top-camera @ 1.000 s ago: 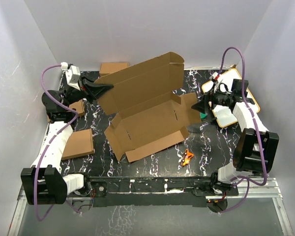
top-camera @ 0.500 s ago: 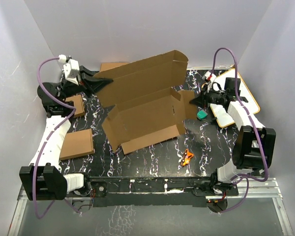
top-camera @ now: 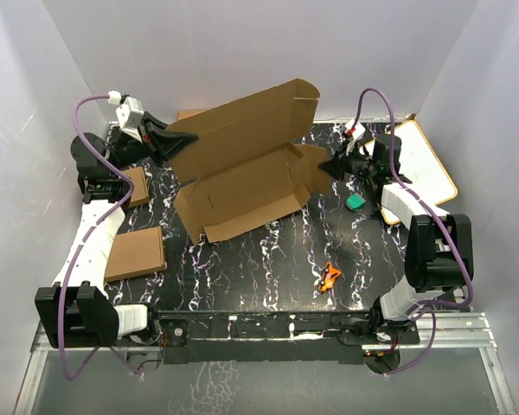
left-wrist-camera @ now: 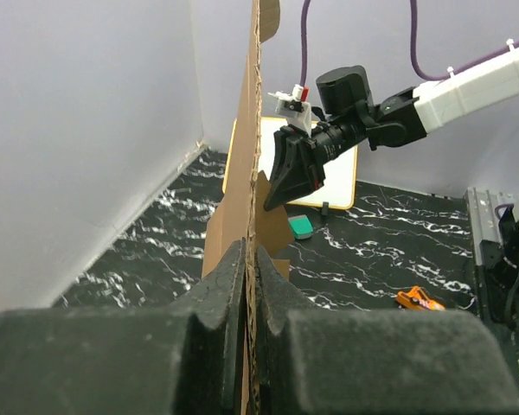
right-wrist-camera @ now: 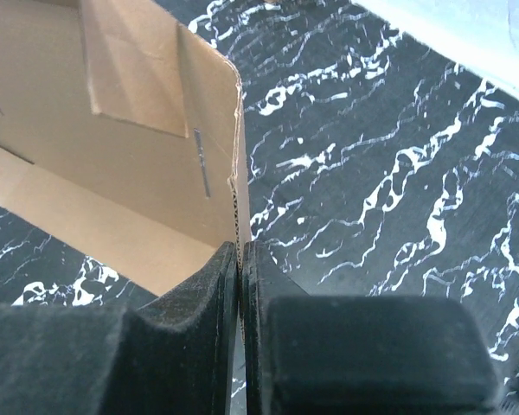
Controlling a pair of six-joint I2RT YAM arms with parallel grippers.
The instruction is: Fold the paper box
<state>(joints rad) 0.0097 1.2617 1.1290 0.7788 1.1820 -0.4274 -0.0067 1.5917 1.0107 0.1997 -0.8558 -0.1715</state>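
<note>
The left hand (top-camera: 190, 139) was pinched shut on the paper box (top-camera: 242, 169). Its two fingers (left-wrist-camera: 229, 277) pressed on either face of the tall back panel, right at that panel's side edge. From this hand the panel rose straight up ahead of the fingertips and ran off toward the other arm, so the bulk of the box lay beyond the grip rather than under it.

The right hand (top-camera: 323, 166) was closed down narrow as well, clamped on the thin edge of an end flap of the box. In its own wrist view the flap's corrugated edge stood between the fingertips. The inner walls and floor of the box spread out ahead of them and to their left, with bare table to their right.

The box stood half raised between the two hands. Its base hung above the black marbled table (top-camera: 268, 268), its large panel tilted up toward the back wall, and one long wall was turned up along the near side.

On the table just nearward of the right hand lay a small green item (top-camera: 355, 201), apart from the box. Behind that hand, toward the side wall, sat a white board (top-camera: 428, 160) with a tan rim. An orange object (top-camera: 329, 277) lay well apart from both hands, nearer the arm bases. Nearward of the left hand, beside its arm, a flat cardboard box (top-camera: 137, 252) and a smaller cardboard box (top-camera: 137, 186) lay on the table.
</note>
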